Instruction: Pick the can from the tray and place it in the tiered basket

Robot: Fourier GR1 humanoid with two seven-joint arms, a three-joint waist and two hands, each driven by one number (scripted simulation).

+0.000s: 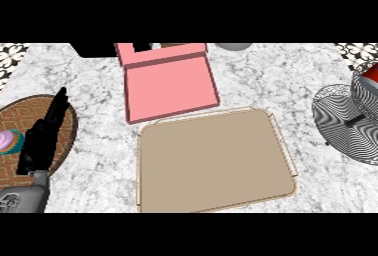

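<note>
— Where's your left hand (pixel 43 134) just now?

— At about nine o'clock, resting over the brown woven mat (pixel 15 125). My fingers (pixel 56 102) are straight and released, pointing toward twelve, grasping nothing. My right hand doesn't show at all.

— And the can?

— I make out something red and white (pixel 371 74) at the far edge, around two o'clock, sitting in the upper part of the tiered basket (pixel 341 120), the black-and-white striped wire thing. It's cut off by the edge, so I can't tell for sure that it's the can.

— The tray?

— The tan tray (pixel 214 160) lies in the middle of the marble worktop (pixel 96 150), its floor bare.

— Anything else around?

— A pink open box (pixel 168 82) toward twelve o'clock, touching the tray's far corner. A small pink and teal thing (pixel 10 140) sits on the mat just beside my hand. A grey rounded object (pixel 233 46) peeks in at twelve.
</note>
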